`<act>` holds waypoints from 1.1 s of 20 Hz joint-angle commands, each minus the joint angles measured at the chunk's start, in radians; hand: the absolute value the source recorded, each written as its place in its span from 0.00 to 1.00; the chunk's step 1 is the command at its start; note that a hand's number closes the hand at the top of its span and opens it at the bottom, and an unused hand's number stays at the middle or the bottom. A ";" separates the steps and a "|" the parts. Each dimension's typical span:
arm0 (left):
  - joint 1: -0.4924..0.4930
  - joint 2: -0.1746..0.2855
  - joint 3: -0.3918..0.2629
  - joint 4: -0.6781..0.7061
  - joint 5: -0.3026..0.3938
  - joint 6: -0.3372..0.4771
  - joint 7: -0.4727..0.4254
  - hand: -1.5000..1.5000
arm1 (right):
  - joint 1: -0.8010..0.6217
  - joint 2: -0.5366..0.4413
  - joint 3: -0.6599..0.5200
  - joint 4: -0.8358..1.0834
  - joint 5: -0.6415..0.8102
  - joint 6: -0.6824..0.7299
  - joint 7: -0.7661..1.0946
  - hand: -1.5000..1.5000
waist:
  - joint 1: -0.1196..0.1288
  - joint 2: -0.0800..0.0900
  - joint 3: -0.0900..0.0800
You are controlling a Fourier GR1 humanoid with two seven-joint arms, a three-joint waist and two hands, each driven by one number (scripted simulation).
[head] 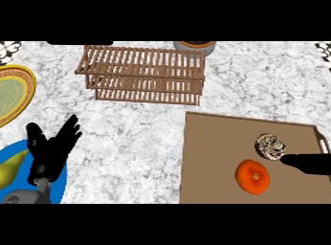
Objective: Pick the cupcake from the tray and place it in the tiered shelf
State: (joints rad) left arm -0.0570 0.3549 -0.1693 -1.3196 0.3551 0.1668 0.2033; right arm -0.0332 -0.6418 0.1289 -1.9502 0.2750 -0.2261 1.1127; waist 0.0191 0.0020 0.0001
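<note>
The fingers (294,161) of the right hand (320,165) lie straight and close together, tips just beside the cupcake (270,145) and not curled round it. The cupcake sits on the tray (211,162), near an orange fruit (253,177). The left hand (49,148) rests at lower left, fingers spread. The tiered shelf (143,74) stands well apart across the counter (140,143), so grasping, carrying and placing all appear left to do.

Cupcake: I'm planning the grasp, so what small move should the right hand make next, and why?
Probably slide the right hand slightly leftward over the cupcake: its tip only reaches the cupcake's edge on the tray, the orange lies close beside, and nothing is grasped yet.
</note>
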 commanded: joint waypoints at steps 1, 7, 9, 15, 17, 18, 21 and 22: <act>0.002 0.027 0.038 -0.006 0.009 -0.026 0.016 0.50 | -0.067 0.059 0.073 0.077 0.064 0.035 0.135 0.00 | -0.006 -0.001 -0.001; 0.006 0.012 0.017 -0.057 -0.018 0.004 0.075 0.50 | -0.058 0.121 0.130 0.102 0.155 0.032 0.209 0.00 | -0.015 -0.004 -0.001; 0.029 -0.005 0.037 -0.008 -0.006 -0.031 0.011 0.50 | -0.121 0.138 0.095 0.147 0.163 0.049 0.231 0.00 | -0.013 -0.002 -0.001; -0.004 -0.003 0.060 -0.020 -0.022 -0.019 0.050 0.50 | -0.074 0.173 0.102 0.113 0.229 0.100 0.238 0.00 | -0.023 -0.003 -0.001; 0.009 -0.043 0.035 -0.020 -0.049 0.010 0.043 0.50 | -0.105 0.218 0.113 0.183 0.287 0.078 0.226 0.00 | -0.018 -0.002 -0.001; 0.009 -0.024 0.046 -0.040 -0.038 -0.002 0.074 0.50 | -0.138 0.235 0.106 0.202 0.286 0.095 0.240 0.00 | -0.015 -0.002 -0.001; -0.041 -0.041 0.065 0.045 -0.054 -0.013 0.024 0.50 | -0.114 0.288 0.125 0.232 0.328 0.079 0.214 0.00 | -0.022 -0.001 -0.001; 0.026 -0.036 0.063 0.065 -0.050 -0.058 -0.052 0.50 | -0.157 0.249 0.075 0.302 0.299 0.125 0.183 0.00 | -0.015 0.000 -0.001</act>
State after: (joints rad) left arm -0.0529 0.3219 -0.1219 -1.3200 0.3113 0.1489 0.2214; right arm -0.1462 -0.4059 0.2251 -1.7067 0.5565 -0.1535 1.1636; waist 0.0035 -0.0002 0.0002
